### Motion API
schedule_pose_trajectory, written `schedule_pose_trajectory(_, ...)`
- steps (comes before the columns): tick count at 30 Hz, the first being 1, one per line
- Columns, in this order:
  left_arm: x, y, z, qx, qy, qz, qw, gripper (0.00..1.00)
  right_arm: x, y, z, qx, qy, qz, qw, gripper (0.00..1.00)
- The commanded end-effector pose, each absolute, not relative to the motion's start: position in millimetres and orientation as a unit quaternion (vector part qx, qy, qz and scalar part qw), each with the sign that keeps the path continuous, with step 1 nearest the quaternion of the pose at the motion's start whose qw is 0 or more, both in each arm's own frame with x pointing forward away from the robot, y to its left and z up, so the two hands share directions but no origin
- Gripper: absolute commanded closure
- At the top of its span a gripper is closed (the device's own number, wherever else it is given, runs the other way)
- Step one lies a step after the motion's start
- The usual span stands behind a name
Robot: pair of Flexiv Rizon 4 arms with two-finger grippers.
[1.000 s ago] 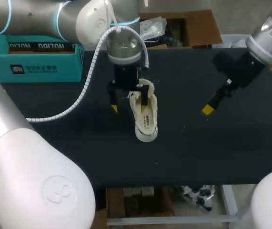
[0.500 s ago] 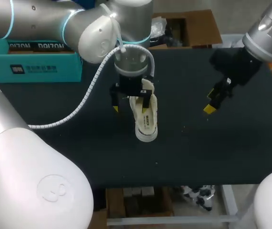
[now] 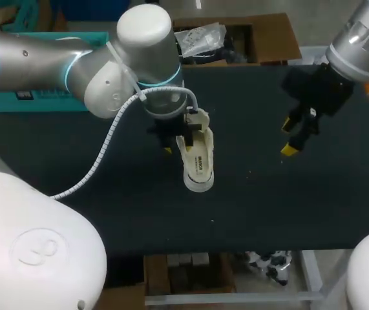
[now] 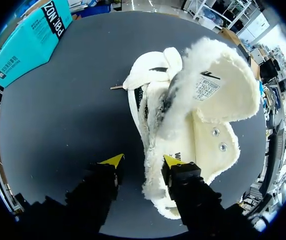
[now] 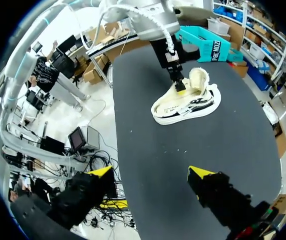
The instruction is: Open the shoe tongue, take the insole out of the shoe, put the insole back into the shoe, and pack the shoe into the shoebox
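White fleece-lined sneaker [image 3: 197, 161] lies at frame centre on the black table [image 3: 268, 206], its tongue [image 4: 223, 85] apparently folded open. The left gripper [image 4: 143, 161] straddles its collar, fingers apart, clasping nothing. The right gripper [image 3: 292, 137] hangs spread and empty at right. Insole removal, replacement and packing into the teal shoebox [image 3: 42, 103], upper left, seemingly remain.

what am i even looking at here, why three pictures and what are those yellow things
Two robot arms work at a dark table. The wide picture looks down from above; the two round ones come from a camera on each arm's wrist. The yellow bits are gripper fingertips. The left gripper is open at the open end of a white fleece-lined shoe, gripping nothing. The right gripper hangs open over bare table. A teal shoebox sits at the far left.
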State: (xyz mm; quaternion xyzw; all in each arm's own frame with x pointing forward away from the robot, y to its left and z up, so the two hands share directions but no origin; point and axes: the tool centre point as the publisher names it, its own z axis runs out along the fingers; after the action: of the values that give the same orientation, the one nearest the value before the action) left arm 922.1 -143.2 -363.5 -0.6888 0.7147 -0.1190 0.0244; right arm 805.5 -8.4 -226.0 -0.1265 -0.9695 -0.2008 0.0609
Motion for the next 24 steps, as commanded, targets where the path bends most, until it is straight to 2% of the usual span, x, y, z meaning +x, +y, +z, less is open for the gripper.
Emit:
schedule_pose_trajectory(1, 928, -149, -365, -0.687, 0.718, -0.111, 0.020, 0.68, 801, -9, -222, -0.127, -0.971, -0.192, 0.062, 0.00)
schedule_pose_trajectory(2, 928, -150, -364, -0.688, 0.717, -0.109, 0.020, 0.71, 800, -9, -222, -0.126, -0.971, -0.191, 0.062, 0.00)
schedule_pose_trajectory(3, 929, -150, -363, -0.689, 0.717, -0.107, 0.021, 0.82, 800, -9, -223, -0.126, -0.972, -0.191, 0.062, 0.00)
schedule_pose_trajectory(4, 930, -150, -362, -0.690, 0.716, -0.104, 0.020, 1.00, 799, -10, -223, -0.124, -0.972, -0.188, 0.062, 0.00)
schedule_pose_trajectory(13, 930, -153, -353, -0.694, 0.714, -0.087, 0.018, 1.00, 799, -14, -227, -0.101, -0.977, -0.177, 0.056, 0.00)
schedule_pose_trajectory(24, 937, -145, -338, -0.624, 0.768, -0.137, 0.045, 1.00, 795, -29, -218, 0.074, -0.990, -0.120, -0.007, 0.00)
